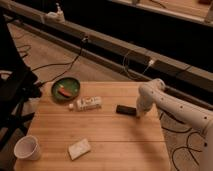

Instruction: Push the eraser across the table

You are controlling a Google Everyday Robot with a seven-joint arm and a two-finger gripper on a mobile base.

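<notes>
The eraser (125,109) is a small flat black block lying on the light bamboo table (105,135), right of centre. My white arm reaches in from the right, and my gripper (138,113) points down at the table just right of the eraser, at or touching its right end.
A white printed bottle lies left of the eraser. A green bowl (66,89) holding something red sits at the back left. A white cup (27,148) stands at the front left and a pale beige block (79,148) lies near the front. Cables run across the floor behind.
</notes>
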